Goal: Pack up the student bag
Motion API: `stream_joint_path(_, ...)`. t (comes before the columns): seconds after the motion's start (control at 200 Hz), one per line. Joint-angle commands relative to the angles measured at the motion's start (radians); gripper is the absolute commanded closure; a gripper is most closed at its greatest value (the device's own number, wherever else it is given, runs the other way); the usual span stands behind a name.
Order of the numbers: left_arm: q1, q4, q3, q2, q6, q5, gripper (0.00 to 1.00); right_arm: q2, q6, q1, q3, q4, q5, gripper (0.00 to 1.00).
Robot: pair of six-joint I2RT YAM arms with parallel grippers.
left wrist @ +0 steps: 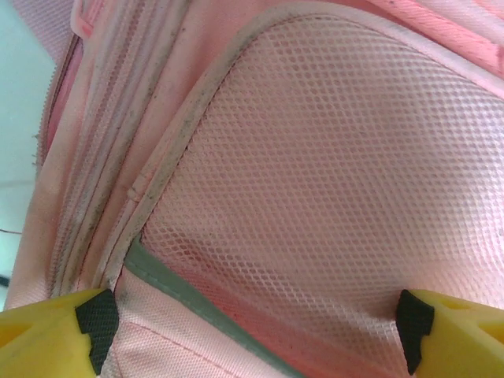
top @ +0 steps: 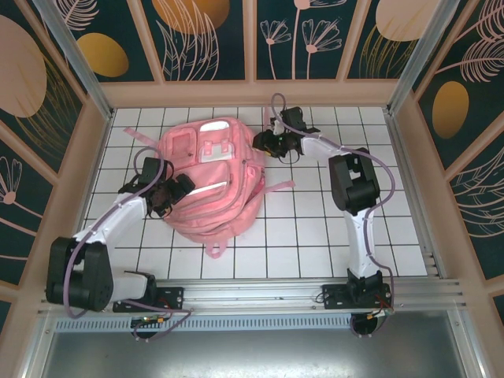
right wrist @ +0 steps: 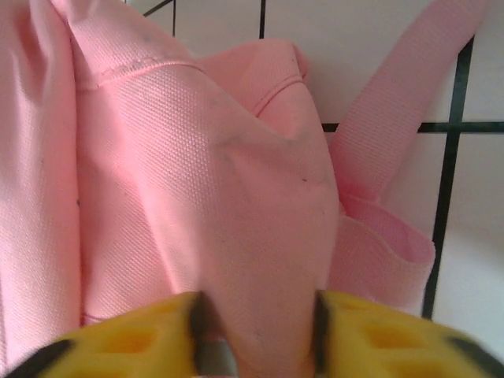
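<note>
The student bag (top: 209, 177), a large pink backpack, lies flat on the white tiled table (top: 315, 228). My left gripper (top: 177, 189) is at its left side, open. In the left wrist view its yellow fingers (left wrist: 47, 331) stand wide apart over the bag's pink mesh side pocket (left wrist: 331, 157), with the left gripper (left wrist: 256, 323) holding nothing. My right gripper (top: 264, 144) is at the bag's upper right edge. In the right wrist view the right gripper (right wrist: 256, 331) is closing on a raised fold of the bag's pink fabric (right wrist: 197, 173), beside a pink strap (right wrist: 409, 118).
A loose strap (top: 279, 186) trails right of the bag onto the tiles, and another strap (top: 214, 250) sticks out at its near edge. Patterned wall panels (top: 205, 39) enclose the table on three sides. A metal rail (top: 260, 295) runs along the front.
</note>
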Motion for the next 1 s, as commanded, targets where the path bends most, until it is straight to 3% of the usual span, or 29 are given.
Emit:
stream_joint_path(0.0,0.008,0.078,0.076,0.106,0.023,0.025,0.09,-0.043,0.063,-0.025,-0.078,0.051,0.042,0.74)
stream_joint_path(0.17,0.001,0.091,0.284,0.302,0.073,0.092,0.10,-0.205,0.161,-0.078,-0.306,0.188,0.078,0.84)
stream_joint_path(0.385,-0.108,-0.063,0.773,0.639,0.223,0.090,0.10,-0.443,0.331,-0.041,-0.654,0.319,0.161,0.87)
stream_joint_path(0.551,-0.132,-0.109,1.050,0.784,0.274,0.081,0.07,-0.635,0.575,0.102,-0.874,0.298,0.409,0.80)
stream_joint_path(0.651,-0.133,-0.158,1.132,0.796,0.330,0.016,0.03,-0.686,0.687,0.189,-0.960,0.393,0.417,0.67)
stream_joint_path(0.741,-0.132,-0.151,1.063,0.714,0.351,-0.075,0.02,-0.679,0.693,0.201,-0.944,0.388,0.392,0.58)
stream_joint_path(0.856,-0.133,0.001,0.774,0.488,0.335,-0.136,0.02,-0.679,0.674,0.204,-0.918,0.373,0.415,0.52)
stream_joint_path(0.951,-0.134,0.096,0.548,0.297,0.322,-0.098,0.02,-0.675,0.629,0.204,-0.890,0.365,0.409,0.48)
stream_joint_path(0.996,-0.133,0.177,0.419,0.208,0.297,-0.011,0.02,-0.676,0.575,0.204,-0.865,0.340,0.406,0.47)
